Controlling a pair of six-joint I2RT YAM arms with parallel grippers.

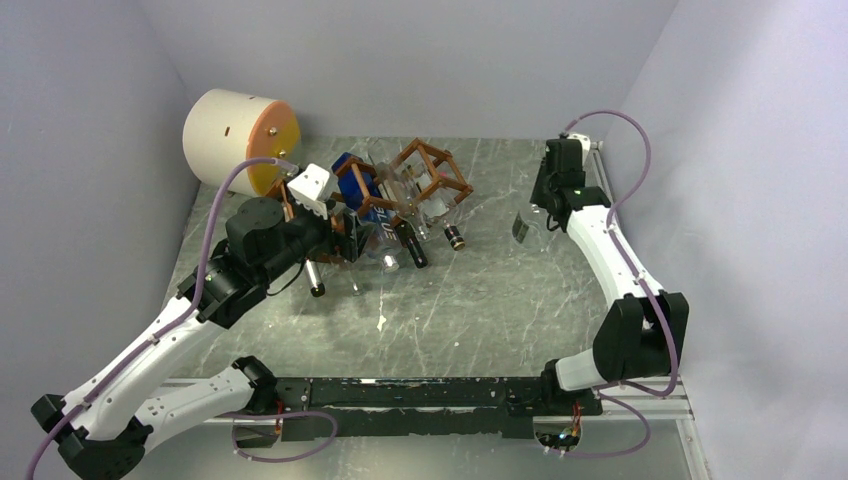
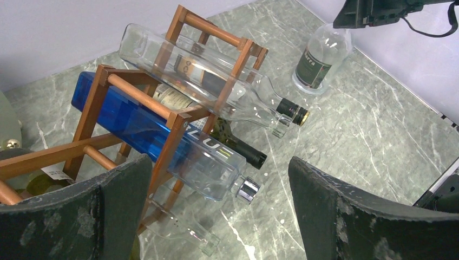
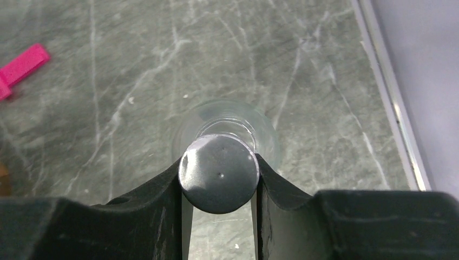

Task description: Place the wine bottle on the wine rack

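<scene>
And here's the right end effector (image 3: 219, 181), clenched on the capped neck of the wine bottle (image 2: 318, 58). It's a clear bottle with a dark label, standing upright out at 3 o'clock of the wine rack (image 1: 415, 190) and well apart from it (whether its base touches the counter (image 1: 500, 300) is hard to call). Over at the rack's 8 o'clock end, the left end effector (image 2: 217, 162) hangs released, fingers (image 2: 346, 216) spread wide and grasping nothing. The rack is already loaded: a blue bottle (image 2: 135, 116) lies through a lower cell, a clear square bottle (image 2: 205, 70) lies across the top, and a dark-necked bottle (image 2: 243, 150) sits between them, necks pointing toward 5 o'clock in the overhead view. A cream-and-orange drum (image 1: 235, 140) sits at the rack's 10 o'clock, in the back-left corner.
</scene>
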